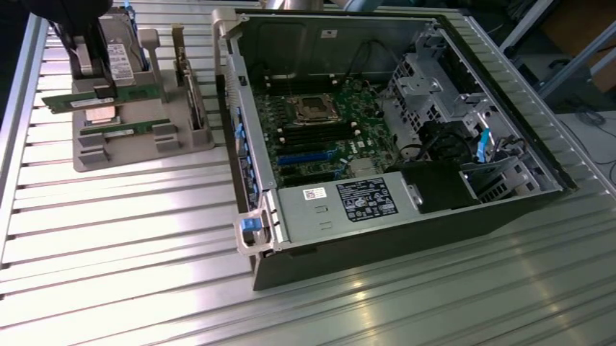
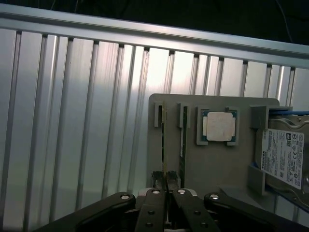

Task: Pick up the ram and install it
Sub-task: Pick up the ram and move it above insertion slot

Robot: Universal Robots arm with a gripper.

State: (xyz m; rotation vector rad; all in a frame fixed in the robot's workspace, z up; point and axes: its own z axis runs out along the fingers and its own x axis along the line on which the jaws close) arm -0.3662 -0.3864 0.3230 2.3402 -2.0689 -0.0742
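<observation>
Our gripper [image 2: 164, 180] is pinched narrow on the ram [image 2: 163, 140], which is lifted out of the outermost slot of the grey tray [image 2: 217, 166]. We judge the hold thin.

I'm working over a ribbed aluminium table [image 1: 144, 238] whose slats throw back hard white glare. Past its edge, on the exterior view's right, I see pale floor [image 1: 599, 155] and slanted metal struts [image 1: 575, 61]. Beyond the table's far rail [image 2: 154, 29] everything is dark.
</observation>
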